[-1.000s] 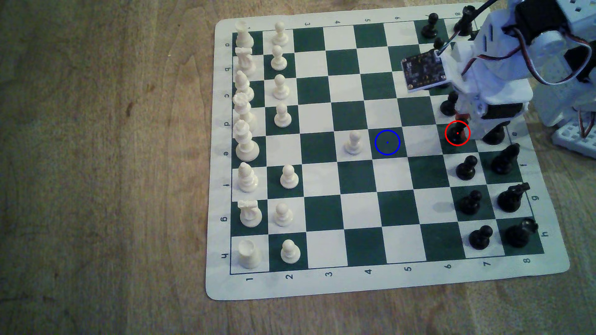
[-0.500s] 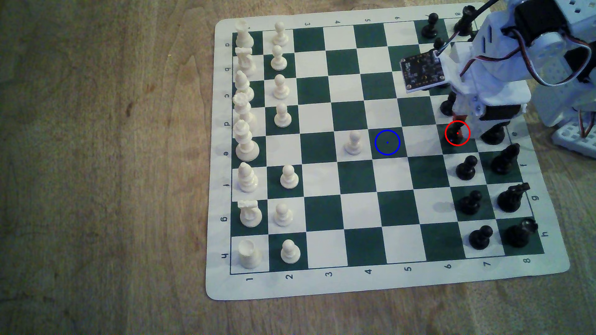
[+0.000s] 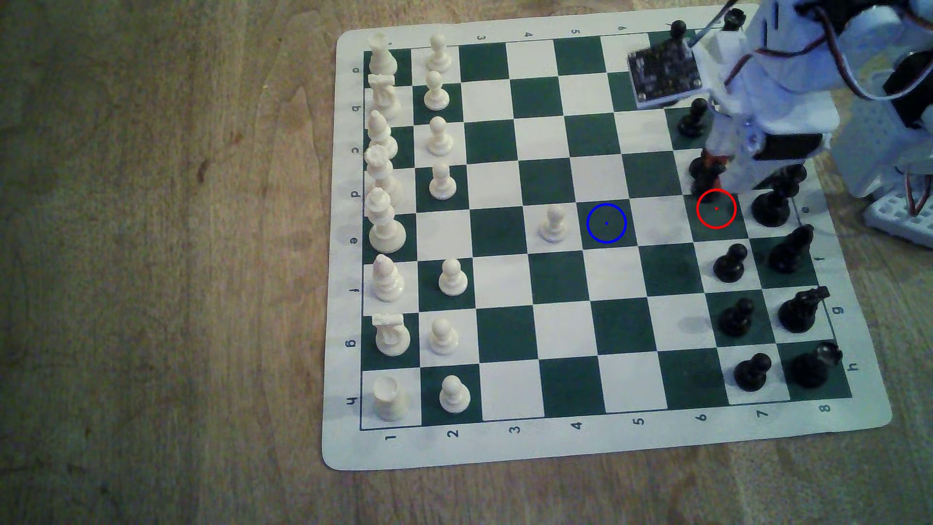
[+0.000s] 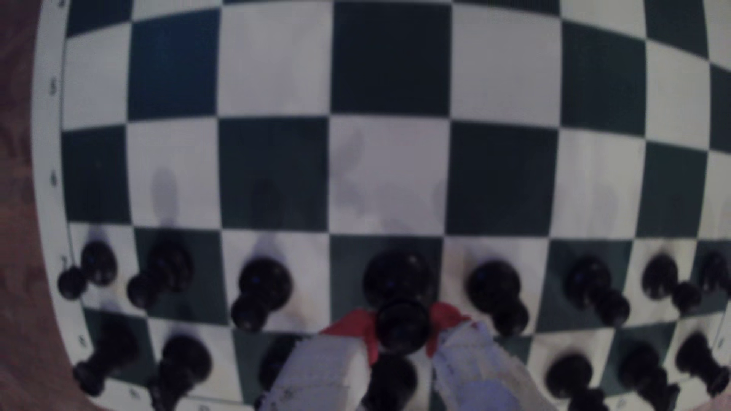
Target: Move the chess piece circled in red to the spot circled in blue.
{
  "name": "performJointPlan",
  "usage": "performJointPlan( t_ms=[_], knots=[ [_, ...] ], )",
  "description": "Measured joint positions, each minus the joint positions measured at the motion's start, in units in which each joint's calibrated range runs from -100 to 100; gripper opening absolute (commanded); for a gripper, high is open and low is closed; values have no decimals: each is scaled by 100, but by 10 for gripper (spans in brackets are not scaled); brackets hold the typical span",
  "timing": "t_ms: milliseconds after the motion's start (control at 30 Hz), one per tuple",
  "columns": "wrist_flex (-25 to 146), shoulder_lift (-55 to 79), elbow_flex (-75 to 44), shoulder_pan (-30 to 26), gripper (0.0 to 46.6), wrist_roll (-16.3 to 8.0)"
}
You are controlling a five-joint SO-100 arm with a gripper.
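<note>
Wooden table (image 3: 151,252), chess mat (image 3: 580,444), fingers (image 4: 401,328) seemingly pinching pawn (image 4: 399,300) among black neighbours.

A black pawn (image 3: 706,174) is held clear of the chess mat (image 3: 505,444) by the red-tipped hand (image 3: 713,169), just above the red-ringed square (image 3: 716,208). The blue-ringed square (image 3: 606,223) is seen bare, beside a white pawn (image 3: 553,224).

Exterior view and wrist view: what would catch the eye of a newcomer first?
The red-tipped gripper at the exterior view's right stands out, shut on the head of a black pawn. Just below it in that view the red-ringed square is bare, and the blue-ringed square waits near the middle of the chess mat, beside a lone white pawn.
</note>
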Motion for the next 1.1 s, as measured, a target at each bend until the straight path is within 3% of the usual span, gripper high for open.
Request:
performJointPlan(
  t_ms=[400, 1100],
  knots=[
    [1442, 679, -2314, 199, 5, 181],
    [-637, 3301, -2485, 229, 10, 34]
  ],
)
